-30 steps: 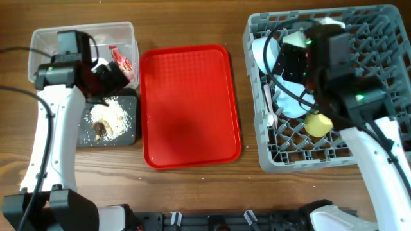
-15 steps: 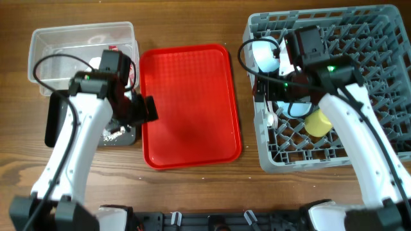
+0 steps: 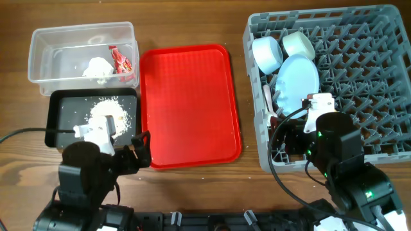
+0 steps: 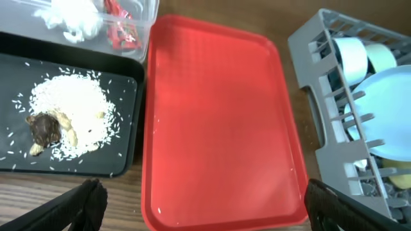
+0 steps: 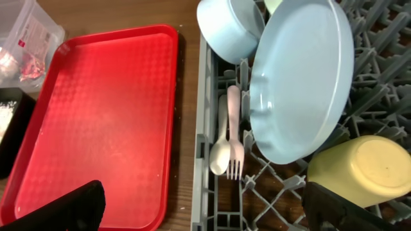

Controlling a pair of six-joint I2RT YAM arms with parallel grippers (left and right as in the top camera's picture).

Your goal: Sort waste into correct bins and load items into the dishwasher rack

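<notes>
Now that both arms have pulled back from tub (image 3: 45, 38) and rack (image 3: 385, 128), left gripper (image 4: 204, 192) and right gripper (image 5: 202, 192) spread empty, wrapper (image 3: 121, 59) and tissue (image 3: 96, 67) lie in the tub, scraps (image 3: 106, 115) in the black tray (image 3: 58, 96), plate (image 3: 297, 82) and cup (image 5: 366, 170) in the rack, so the task looks done.

The left arm (image 3: 87, 160) has drawn back from over the tub (image 3: 51, 61) and black tray (image 3: 56, 102) to the near edge of the counter (image 3: 192, 19), uncovering both. The right arm (image 3: 334, 144) has likewise pulled out of the rack (image 3: 379, 96) toward the near edge. The plate (image 3: 297, 80) and two bowls (image 3: 266, 53) now show fully from overhead, while the arm now hides the cup (image 5: 366, 170) there.
</notes>
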